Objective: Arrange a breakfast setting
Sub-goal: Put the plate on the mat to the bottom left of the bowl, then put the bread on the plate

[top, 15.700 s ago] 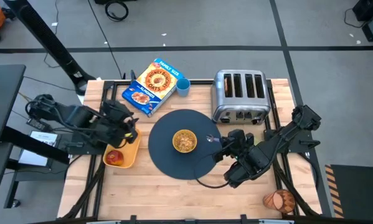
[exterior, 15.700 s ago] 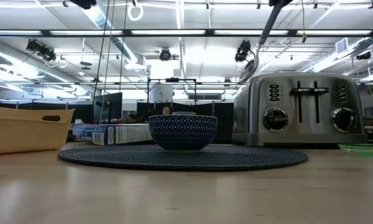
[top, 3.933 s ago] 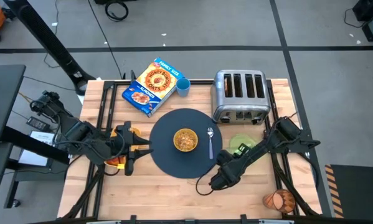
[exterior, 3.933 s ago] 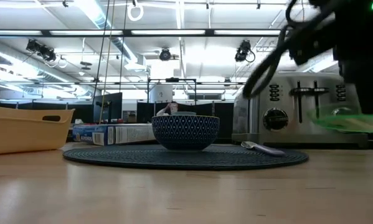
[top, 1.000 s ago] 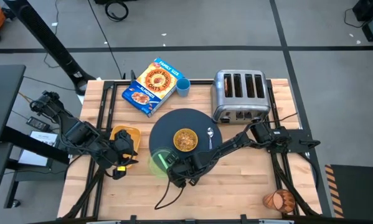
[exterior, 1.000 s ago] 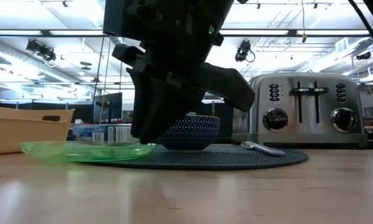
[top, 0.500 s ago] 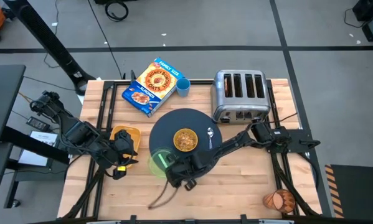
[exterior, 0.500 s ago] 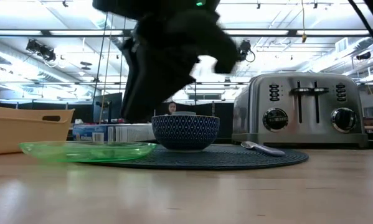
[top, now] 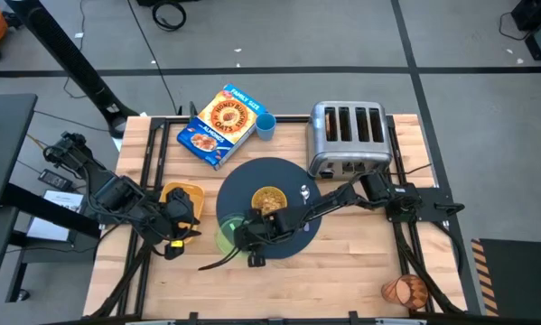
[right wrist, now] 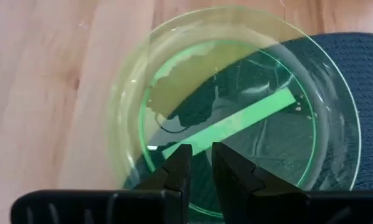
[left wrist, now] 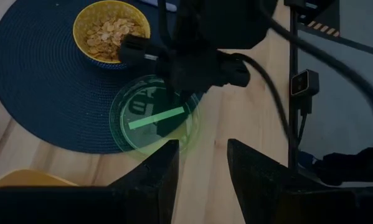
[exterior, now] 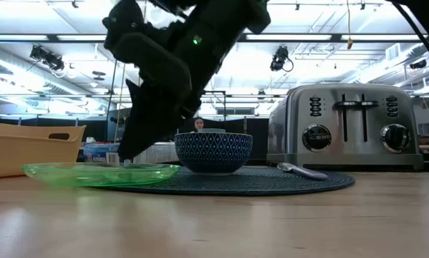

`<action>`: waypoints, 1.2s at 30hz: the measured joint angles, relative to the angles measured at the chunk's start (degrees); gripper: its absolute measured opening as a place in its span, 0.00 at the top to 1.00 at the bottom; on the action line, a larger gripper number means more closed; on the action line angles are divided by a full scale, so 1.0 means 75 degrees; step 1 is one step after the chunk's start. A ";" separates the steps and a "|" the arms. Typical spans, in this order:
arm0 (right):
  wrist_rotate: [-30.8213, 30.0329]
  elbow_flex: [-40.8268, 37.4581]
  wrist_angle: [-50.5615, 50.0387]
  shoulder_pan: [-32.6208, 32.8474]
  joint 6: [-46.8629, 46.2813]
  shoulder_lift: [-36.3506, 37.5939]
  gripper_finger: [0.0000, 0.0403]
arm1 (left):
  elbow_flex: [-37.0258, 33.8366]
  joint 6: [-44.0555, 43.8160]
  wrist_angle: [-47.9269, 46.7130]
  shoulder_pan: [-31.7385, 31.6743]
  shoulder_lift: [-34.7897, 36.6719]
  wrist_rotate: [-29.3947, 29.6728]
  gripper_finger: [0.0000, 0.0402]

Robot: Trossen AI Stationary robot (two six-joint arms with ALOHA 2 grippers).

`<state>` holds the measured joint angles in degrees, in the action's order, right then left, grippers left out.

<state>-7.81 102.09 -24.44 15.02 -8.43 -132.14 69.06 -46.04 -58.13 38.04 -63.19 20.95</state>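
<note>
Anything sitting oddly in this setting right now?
Yes: the green plate lies half on the dark mat and half on the bare table, straddling the mat's edge beside the cereal bowl rather than flat on one surface. Right gripper hovers above it.

The table (top: 360, 262) is light wood planks with a black frame around it, sitting on a grey floor (top: 342, 36) with dark lines crossing it and some black cable (top: 169, 13) coiled near the far edge. An orange-and-black striped strip (top: 483, 271) shows at one corner. From table height the room behind is a big open workshop: white ceiling with long strip lights (exterior: 78, 39), exposed ducts (exterior: 128, 50), dark monitors (exterior: 124, 122) and desks way back, someone's head (exterior: 199, 124) just visible.
</note>
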 joint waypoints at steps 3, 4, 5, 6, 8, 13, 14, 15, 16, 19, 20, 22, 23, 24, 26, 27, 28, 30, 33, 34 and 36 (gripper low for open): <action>0.0000 -0.0164 0.0140 -0.0016 0.0026 0.0003 0.82 | 0.0000 -0.0021 0.0003 0.0000 0.0000 0.0000 0.64; 0.0001 -0.0223 0.0123 -0.0016 0.0055 0.0003 0.82 | 0.0000 -0.0027 0.0003 0.0000 0.0001 0.0000 0.64; 0.0010 -0.0282 0.0095 -0.0013 0.0061 0.0003 0.82 | 0.0000 -0.0033 0.0005 0.0000 -0.0001 0.0000 0.64; 0.0048 -0.0334 0.0084 -0.0008 0.0061 0.0003 0.82 | 0.0000 -0.0035 0.0006 0.0000 0.0002 0.0000 0.64; 0.0076 -0.0436 0.0134 -0.0007 0.0058 0.0003 0.83 | 0.0000 -0.0038 0.0012 0.0000 -0.0001 0.0000 0.64; 0.0052 -0.0528 0.0046 -0.0008 0.0055 0.0012 0.83 | 0.0000 -0.0041 0.0082 0.0000 0.0001 0.0000 0.64; 0.0052 -0.0528 0.0023 -0.0008 0.0056 0.0012 0.83 | 0.0000 -0.0041 0.0085 0.0000 0.0000 0.0000 0.64; 0.0053 -0.0528 -0.0004 -0.0008 0.0055 0.0012 0.83 | 0.0000 -0.0041 0.0082 0.0000 0.0001 0.0000 0.64; 0.0055 -0.0528 -0.0017 -0.0007 0.0055 0.0012 0.83 | 0.0000 -0.0041 0.0082 0.0000 0.0001 0.0000 0.64; 0.0053 -0.0526 -0.0144 -0.0008 0.0053 0.0012 0.83 | 0.0000 -0.0043 0.0080 0.0000 -0.0001 0.0000 0.64; 0.0052 -0.0525 -0.0206 -0.0008 0.0040 0.0017 0.83 | 0.0000 -0.0044 0.0082 0.0000 -0.0001 0.0000 0.64; 0.0052 -0.0520 -0.0257 -0.0008 -0.0021 0.0017 0.83 | 0.0000 -0.0046 0.0082 0.0000 0.0001 0.0000 0.64; 0.0052 -0.0519 -0.0269 -0.0008 -0.0059 0.0017 0.83 | 0.0000 -0.0061 0.0085 0.0000 -0.0001 0.0000 0.64; 0.0052 -0.0519 -0.0266 -0.0007 -0.0081 0.0017 0.83 | 0.0000 -0.0092 0.0085 0.0000 0.0001 0.0000 0.64; 0.0050 -0.0480 -0.0281 0.0014 -0.0078 0.0017 0.83 | 0.0000 -0.0132 0.0085 0.0000 0.0000 0.0000 0.64; 0.0042 -0.0424 -0.0343 0.0024 -0.0076 0.0017 0.83 | 0.0000 -0.0137 0.0085 0.0000 0.0002 0.0000 0.64; 0.0041 -0.0365 -0.0384 0.0038 -0.0070 0.0017 0.83 | 0.0000 -0.0140 0.0087 0.0000 -0.0001 0.0000 0.64; 0.0026 -0.0215 -0.0401 0.0054 -0.0032 0.0017 0.83 | 0.0000 -0.0146 0.0087 0.0000 -0.0001 0.0000 0.64; -0.0017 0.0121 -0.0673 0.0056 0.0113 0.0017 0.83 | 0.0000 -0.0145 0.0086 0.0000 0.0000 0.0000 0.64; -0.0055 0.0251 -0.0813 0.0053 0.0127 0.0017 0.83 | 0.0000 -0.0143 0.0087 0.0000 0.0002 0.0000 0.64; -0.0191 0.0528 -0.1075 0.0051 0.0137 0.0017 0.83 | 0.0000 -0.0143 0.0087 0.0000 0.0000 0.0000 0.64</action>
<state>-9.24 106.05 -32.50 15.40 -7.40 -132.00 69.06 -47.11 -57.47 38.04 -63.19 20.95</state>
